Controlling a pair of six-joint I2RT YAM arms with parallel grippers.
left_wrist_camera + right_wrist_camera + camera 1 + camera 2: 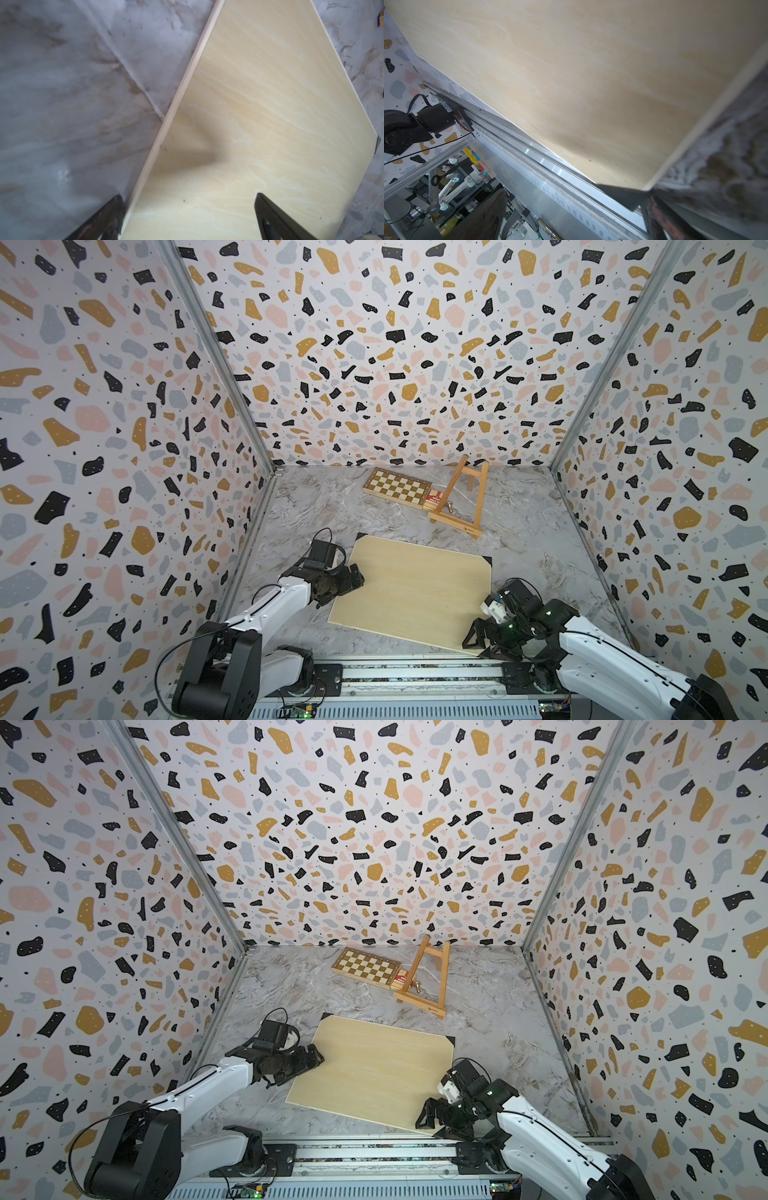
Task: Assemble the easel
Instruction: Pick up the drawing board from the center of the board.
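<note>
Mounting rail: ran along the near edge, closest to the camera head; carried both arm bases.
Left gripper: positioned over the left edge of the pale board; jaws spread wide, nothing between them.
Right gripper: sat low at the near right corner of the pale board; jaws spread wide, nothing seen held.
Pale board: lay flat on the marble tabletop, between the two grippers.
Easel: located at the far end of the tabletop, well apart from both grippers, just beside the chessboard and a small red box; ledge bar toward the camera, top toward the back wall; lying flat or propped up could not be determined.
Progress: judged at the outset; easel untouched, no gripper near it.
Remaining: judged to include the reach to the far end, a grip on the frame, and setting the frame up on its rear leg.
Top views only: showed the easel, the chessboard and both arms together.
Left wrist view only: showed the board's thin side edge, with one of the fingers over the wood and its partner over the marble; no easel frame visible.
Right wrist view only: showed the black corner cap right at the rail; no easel visible.
</note>
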